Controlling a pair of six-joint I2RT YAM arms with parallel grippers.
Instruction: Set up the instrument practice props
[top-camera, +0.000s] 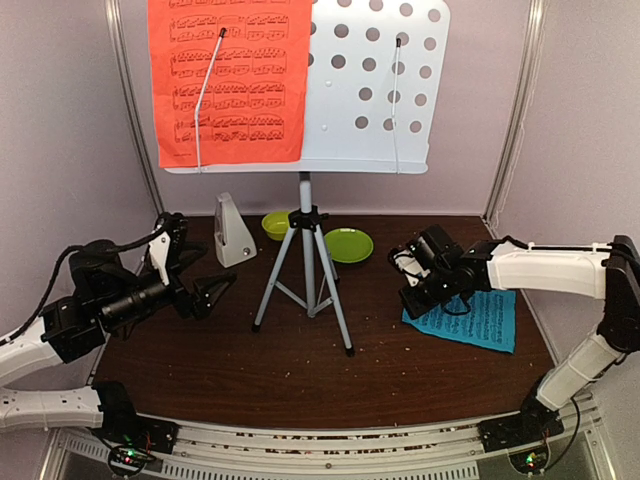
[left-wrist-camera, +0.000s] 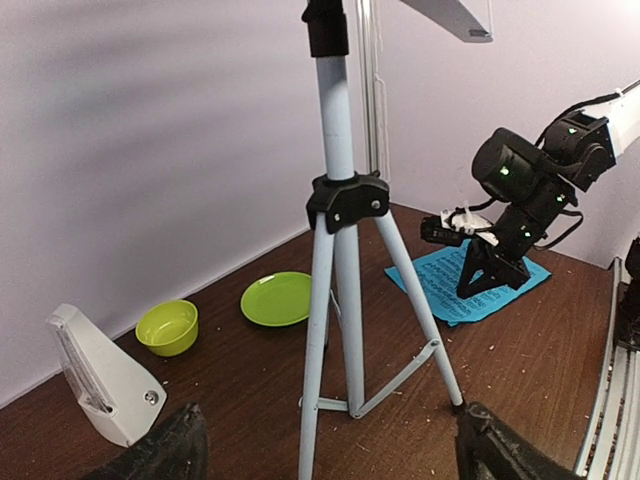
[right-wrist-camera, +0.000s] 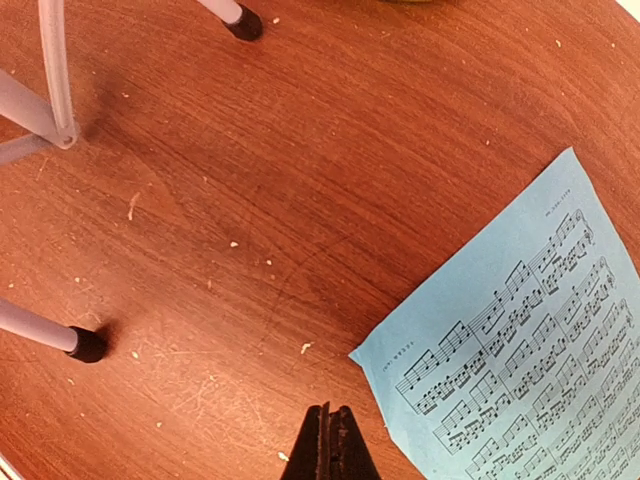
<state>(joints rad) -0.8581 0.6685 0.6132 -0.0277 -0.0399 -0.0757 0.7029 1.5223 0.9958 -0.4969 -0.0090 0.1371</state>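
The pale grey perforated desk (top-camera: 375, 90) stands on the grey tripod (top-camera: 305, 255) at mid table. A red music sheet (top-camera: 230, 80) lies on the desk's left half under a wire clip. A blue music sheet (top-camera: 470, 320) lies flat on the table at right. Just left of its near corner (right-wrist-camera: 530, 360) my right gripper (right-wrist-camera: 328, 445) is shut on nothing. The whitish metronome (top-camera: 232, 232) stands left of the tripod. My left gripper (top-camera: 205, 290) is open and faces the tripod legs (left-wrist-camera: 340, 280), with the metronome (left-wrist-camera: 105, 380) to its left.
A lime-green bowl (top-camera: 277, 224) and a lime-green plate (top-camera: 348, 245) sit behind the tripod near the back wall. Two tripod feet (right-wrist-camera: 88, 345) rest on the brown tabletop near my right gripper. Crumbs are scattered over the wood.
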